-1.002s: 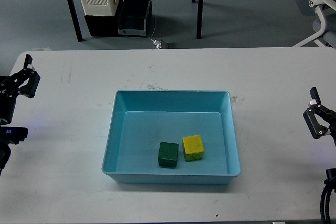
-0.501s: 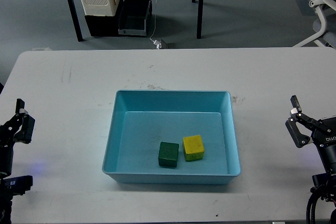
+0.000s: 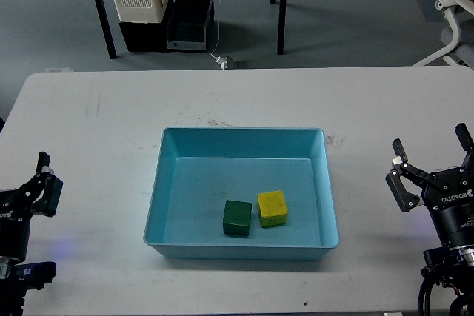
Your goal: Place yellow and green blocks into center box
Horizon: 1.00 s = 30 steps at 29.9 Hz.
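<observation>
While the right gripper (image 3: 435,168) stands wide open and empty at the table's (image 3: 96,131) right edge, the left gripper (image 3: 43,183) at the left edge is also wide open and empty. Both green block (image 3: 238,217) and yellow block (image 3: 272,208) sit close together inside the central box (image 3: 241,135).

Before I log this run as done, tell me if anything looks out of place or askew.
Nothing stands out. The green block and yellow block sit side by side inside the blue box, which lies flat on the table. Both grippers, left and right, are empty.
</observation>
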Motion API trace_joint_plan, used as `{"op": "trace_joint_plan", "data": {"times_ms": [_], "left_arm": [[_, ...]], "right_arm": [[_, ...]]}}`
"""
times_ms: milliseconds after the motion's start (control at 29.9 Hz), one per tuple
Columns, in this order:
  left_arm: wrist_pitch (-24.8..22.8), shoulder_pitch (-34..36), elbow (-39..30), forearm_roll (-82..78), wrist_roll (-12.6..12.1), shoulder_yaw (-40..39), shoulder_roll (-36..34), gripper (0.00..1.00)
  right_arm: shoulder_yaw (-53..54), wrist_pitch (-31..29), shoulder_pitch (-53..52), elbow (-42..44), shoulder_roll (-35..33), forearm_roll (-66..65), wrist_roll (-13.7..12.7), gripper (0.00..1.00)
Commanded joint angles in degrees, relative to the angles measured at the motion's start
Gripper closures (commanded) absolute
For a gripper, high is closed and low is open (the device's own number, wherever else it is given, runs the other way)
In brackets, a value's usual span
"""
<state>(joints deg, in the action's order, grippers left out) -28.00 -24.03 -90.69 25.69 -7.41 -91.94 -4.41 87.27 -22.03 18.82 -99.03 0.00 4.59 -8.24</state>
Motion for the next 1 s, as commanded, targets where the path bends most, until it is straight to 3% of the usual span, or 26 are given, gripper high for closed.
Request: {"op": "trace_joint_plan", "data": {"times_ms": [0, 134, 301, 568, 968], "left_arm": [[0.00, -0.06, -0.10, -0.02, -0.06, 0.09, 0.72, 0.00], [0.00, 0.38, -0.19, -0.02, -0.24, 0.09, 0.98, 0.00], [0.00, 1.00, -0.19, -0.02, -2.52, 0.27, 0.81, 0.00], [0.00, 0.91, -4.22, -0.28, -2.96, 1.50, 1.68, 0.00], [0.00, 1.61, -4.32, -0.72, -2.70, 4.40, 4.06, 0.00]], "right_arm": [[-2.80, -0.21, -0.01, -0.11, 0.00, -0.63, -0.02, 0.00], [-3.68, -0.65, -0.01, -0.11, 0.00, -0.98, -0.19, 0.00], [-5.00, -1.09, 0.34, -0.11, 0.00, -1.42, -0.19, 0.00], [-6.58, -4.34, 1.30, -0.20, 0.00, -3.61, -0.55, 0.00], [-7.02, -5.48, 2.71, -0.20, 0.00, -4.41, -0.19, 0.00]]}}
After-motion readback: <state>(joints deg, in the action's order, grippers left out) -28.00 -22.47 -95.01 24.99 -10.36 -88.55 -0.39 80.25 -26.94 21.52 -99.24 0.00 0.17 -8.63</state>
